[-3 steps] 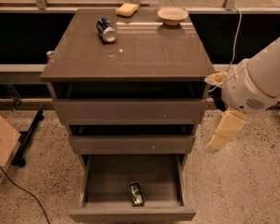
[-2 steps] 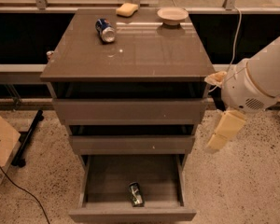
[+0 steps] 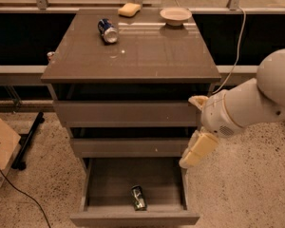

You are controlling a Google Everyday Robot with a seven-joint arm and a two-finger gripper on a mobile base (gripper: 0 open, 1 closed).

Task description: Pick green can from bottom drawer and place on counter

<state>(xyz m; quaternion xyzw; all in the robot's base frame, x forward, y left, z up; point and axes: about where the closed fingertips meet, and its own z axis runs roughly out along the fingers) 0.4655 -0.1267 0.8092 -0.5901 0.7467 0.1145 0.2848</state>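
Note:
The green can (image 3: 138,197) lies on its side in the open bottom drawer (image 3: 109,182), near the drawer's front edge. The two drawers above it are closed. The counter (image 3: 147,51) is the glossy grey-brown top of the cabinet. My gripper (image 3: 196,148) hangs to the right of the cabinet, at the height of the middle drawer. It is above and to the right of the can, apart from it, and holds nothing.
A blue can (image 3: 107,31) lies on the counter at the back left. A yellow sponge (image 3: 128,9) and a shallow bowl (image 3: 175,15) sit along its back edge. A cardboard box (image 3: 0,151) and a black cable are on the floor at the left.
My arm and gripper have moved left and down, closer to the cabinet's right side. The cans and drawers have not moved.

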